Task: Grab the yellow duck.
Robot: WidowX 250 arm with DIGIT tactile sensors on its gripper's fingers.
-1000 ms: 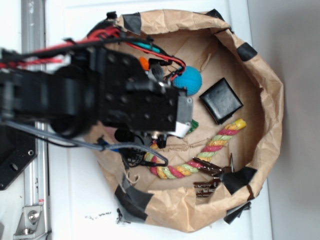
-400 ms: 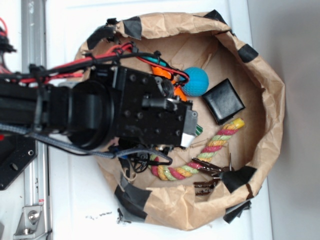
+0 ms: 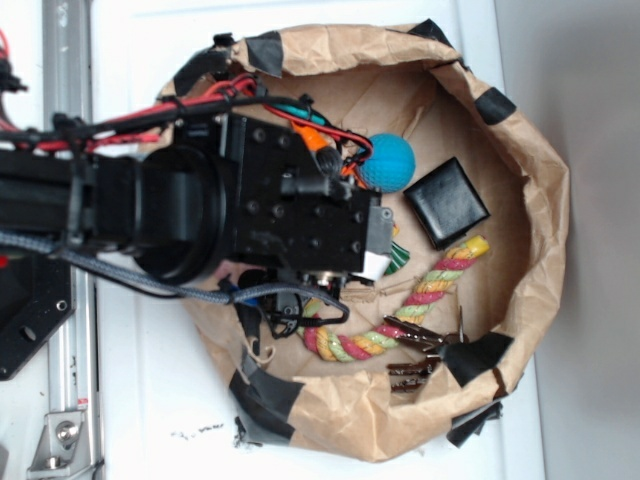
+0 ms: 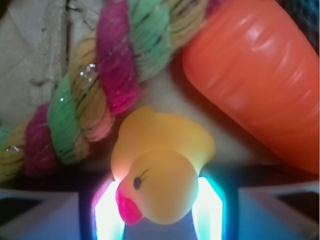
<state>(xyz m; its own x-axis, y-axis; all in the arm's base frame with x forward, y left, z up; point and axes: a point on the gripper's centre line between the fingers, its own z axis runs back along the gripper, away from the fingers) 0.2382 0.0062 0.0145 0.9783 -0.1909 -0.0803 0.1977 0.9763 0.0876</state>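
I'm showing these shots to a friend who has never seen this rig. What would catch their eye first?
In the wrist view, the yellow duck fills the lower middle, sitting between the pincer's glowing fingers, with a multicoloured rope above-left and a big orange carrot-like toy at upper right. In the exterior view, the bulky black arm reaches from the left into a brown paper bowl, beside a blue ball and a black box.
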